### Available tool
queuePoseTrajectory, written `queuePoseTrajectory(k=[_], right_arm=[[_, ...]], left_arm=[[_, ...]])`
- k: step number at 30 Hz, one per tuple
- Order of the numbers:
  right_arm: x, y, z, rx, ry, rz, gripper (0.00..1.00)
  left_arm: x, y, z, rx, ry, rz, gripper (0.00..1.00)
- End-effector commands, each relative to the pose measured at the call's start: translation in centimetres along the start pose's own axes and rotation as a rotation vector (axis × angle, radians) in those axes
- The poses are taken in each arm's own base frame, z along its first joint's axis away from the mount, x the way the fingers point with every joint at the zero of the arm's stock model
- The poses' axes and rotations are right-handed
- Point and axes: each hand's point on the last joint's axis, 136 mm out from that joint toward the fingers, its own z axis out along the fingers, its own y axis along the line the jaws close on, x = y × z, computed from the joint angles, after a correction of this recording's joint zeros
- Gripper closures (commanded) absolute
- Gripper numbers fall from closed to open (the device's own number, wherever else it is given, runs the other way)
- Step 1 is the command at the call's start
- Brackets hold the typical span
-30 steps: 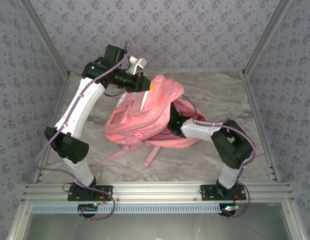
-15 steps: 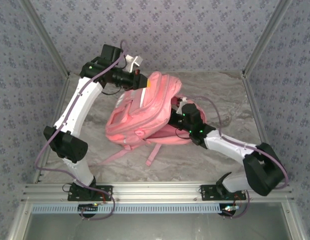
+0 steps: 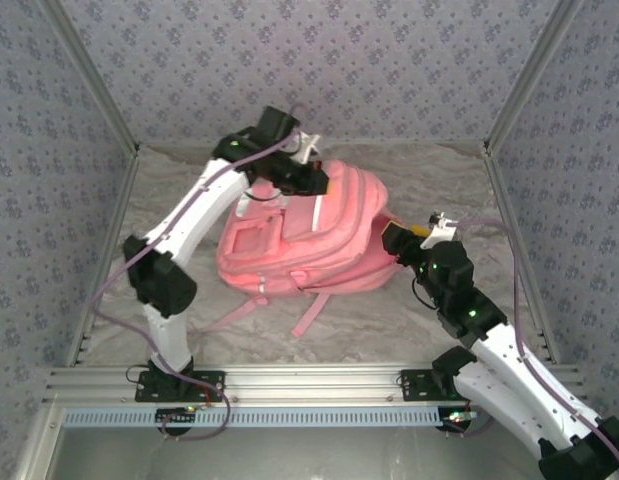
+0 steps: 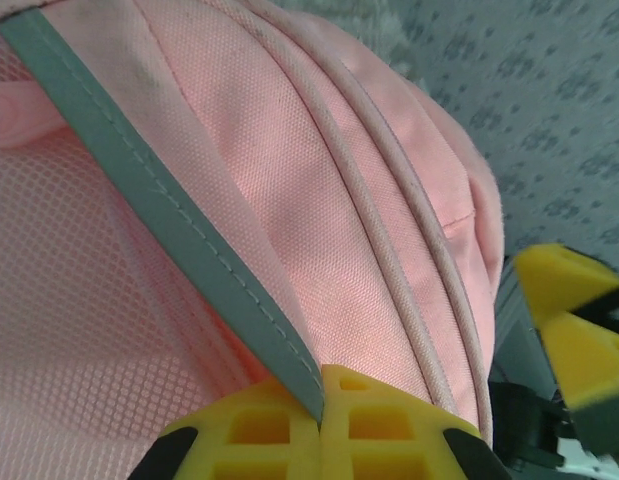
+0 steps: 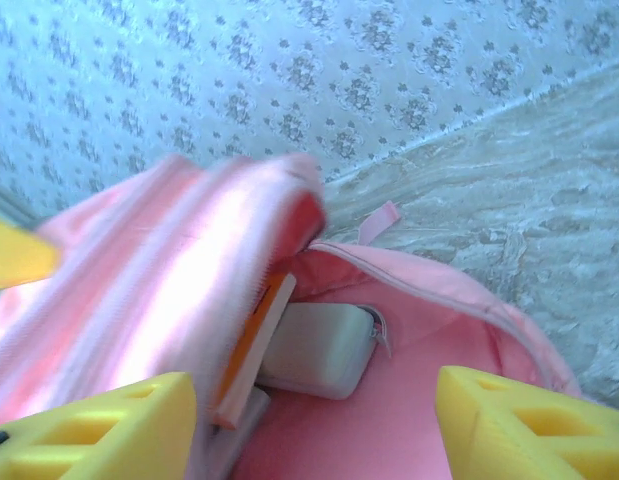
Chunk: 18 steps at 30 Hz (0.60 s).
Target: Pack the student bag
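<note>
The pink student bag (image 3: 299,250) lies in the middle of the table with its opening facing right. My left gripper (image 3: 314,180) is at the bag's upper edge, shut on the bag's pale grey stripe (image 4: 169,220), which runs down between the closed yellow fingertips (image 4: 279,430). My right gripper (image 3: 409,235) hovers just right of the opening, open, with nothing between its fingers (image 5: 529,430). Inside the bag (image 5: 419,400) I see a pale grey case (image 5: 314,350) and an orange-edged book (image 5: 251,345) under the lifted, blurred flap (image 5: 189,260).
Pink straps (image 3: 309,312) trail from the bag toward the near edge. Patterned walls with metal posts (image 3: 514,90) enclose the marble table (image 3: 459,190) on three sides. Bare table lies to the right of the bag and behind it.
My right gripper has pulled back out of the bag's opening to the right. My left gripper has moved right and lower with the bag's edge, so the bag lies flatter.
</note>
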Motion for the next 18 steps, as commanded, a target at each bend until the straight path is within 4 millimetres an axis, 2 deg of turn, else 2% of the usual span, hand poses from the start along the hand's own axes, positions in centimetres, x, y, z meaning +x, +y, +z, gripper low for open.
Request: queuePoseTrajectory(k=[1,4,6,9,12,14,17,18], right_arm=[[2.7,0.8,0.0,-0.073,0.121,-0.203,0.34],[4.2,2.7,-0.2,-0.198,0.163,-0.253,0.36],[4.8,4.0,-0.6,-0.263,0.176,-0.291,0.37],[5.6,6.0,-1.4,-0.346,0.184,-0.383,0.39],[7.5,7.6,-2.1,-0.403,0.224,-0.502,0.43],[9.5,8.1,-2.6,-0.432,0.270,-0.564,0.45],[12.6,9.4,-3.7,-0.520,0.329,-0.628,0.52],[13.7,9.9,-4.1,-0.556,0.338,-0.656,0.54]], left_arm=[[-0.8,1.9,2.7,-0.094,0.004,-0.004,1.00],[-0.3,3.2,5.0,-0.138,0.042,-0.023,0.88],[0.5,3.4,6.2,-0.144,0.076,-0.027,0.83],[1.2,3.0,6.3,-0.157,0.098,-0.014,0.73],[0.5,2.5,3.7,-0.176,0.041,-0.007,0.66],[-0.2,2.4,0.8,-0.195,-0.017,-0.014,0.63],[-0.1,3.1,-3.2,-0.211,-0.107,-0.069,0.61],[0.2,3.7,-3.9,-0.209,-0.133,-0.103,0.61]])
